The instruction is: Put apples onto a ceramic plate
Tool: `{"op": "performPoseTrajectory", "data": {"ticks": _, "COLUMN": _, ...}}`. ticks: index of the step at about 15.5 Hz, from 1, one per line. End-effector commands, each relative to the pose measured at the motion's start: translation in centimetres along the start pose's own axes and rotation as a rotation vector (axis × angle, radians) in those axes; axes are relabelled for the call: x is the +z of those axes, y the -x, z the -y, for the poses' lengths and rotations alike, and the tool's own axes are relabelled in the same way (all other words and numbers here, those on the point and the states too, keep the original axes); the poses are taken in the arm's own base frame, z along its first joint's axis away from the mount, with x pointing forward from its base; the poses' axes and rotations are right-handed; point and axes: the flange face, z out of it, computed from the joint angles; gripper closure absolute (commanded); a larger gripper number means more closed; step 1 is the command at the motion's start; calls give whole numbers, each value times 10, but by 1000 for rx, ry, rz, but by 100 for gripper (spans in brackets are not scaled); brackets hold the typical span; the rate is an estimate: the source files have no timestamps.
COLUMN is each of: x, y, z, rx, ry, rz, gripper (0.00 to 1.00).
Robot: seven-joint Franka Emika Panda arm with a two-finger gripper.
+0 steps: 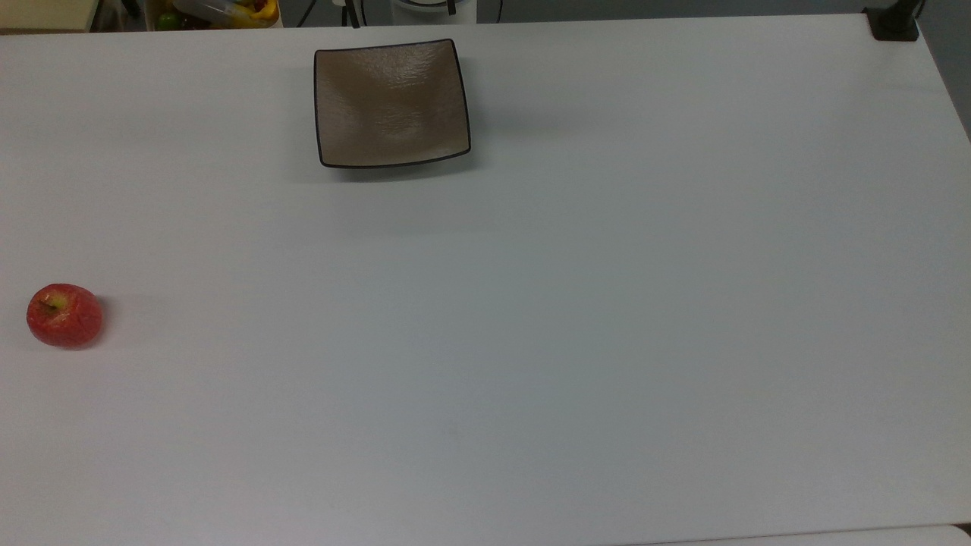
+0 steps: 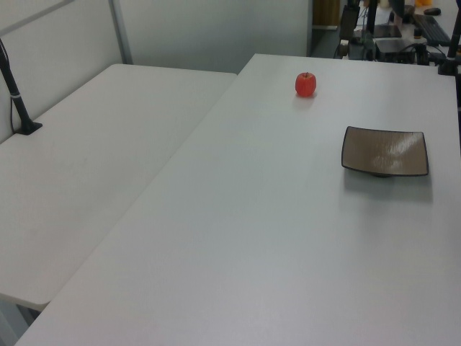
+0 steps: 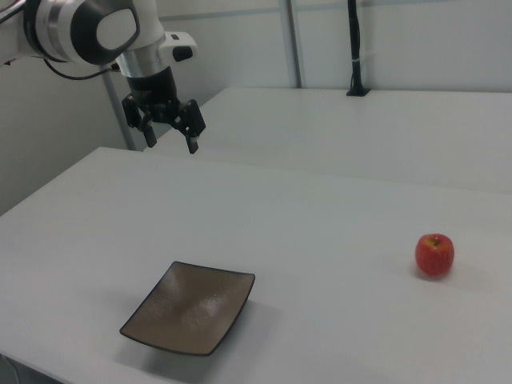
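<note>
Presently, top view: apple (image 1: pixel 64 315) on white surface (image 1: pixel 531 303) at the top view's far left; ceramic plate (image 1: pixel 391 102) near the upper edge, well apart, bare.
Left view: apple (image 2: pixel 305 84) beyond the plate (image 2: pixel 385 151).
Right view: tool (image 3: pixel 169 128) raised above the surface, fingers spread, holding nothing; apple (image 3: pixel 434 254) at the right view's right, plate (image 3: pixel 190 308) lower left.
</note>
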Motion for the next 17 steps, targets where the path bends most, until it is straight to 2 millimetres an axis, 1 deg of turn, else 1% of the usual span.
{"op": "performPoseTrajectory", "data": {"ticks": 1, "x": -3, "y": 5, "z": -3, "rx": -14, "ry": -2, "rz": -13, "gripper": 0}}
{"op": "performPoseTrajectory", "data": {"ticks": 6, "x": -2, "y": 8, "z": -3, "rx": -19, "ry": -6, "rz": 3, "gripper": 0}}
{"op": "performPoseTrajectory", "data": {"ticks": 10, "x": 0, "y": 10, "z": 0, "rx": -21, "ry": -8, "rz": 23, "gripper": 0}}
{"op": "performPoseTrajectory", "data": {"ticks": 11, "x": -3, "y": 18, "z": 1, "rx": -27, "ry": -13, "rz": 35, "gripper": 0}}
{"op": "performPoseTrajectory", "data": {"ticks": 12, "x": -2, "y": 21, "z": -1, "rx": -22, "ry": -18, "rz": 37, "gripper": 0}}
{"op": "performPoseTrajectory", "data": {"ticks": 17, "x": 12, "y": 15, "z": -2, "rx": -20, "ry": -21, "rz": 63, "gripper": 0}}
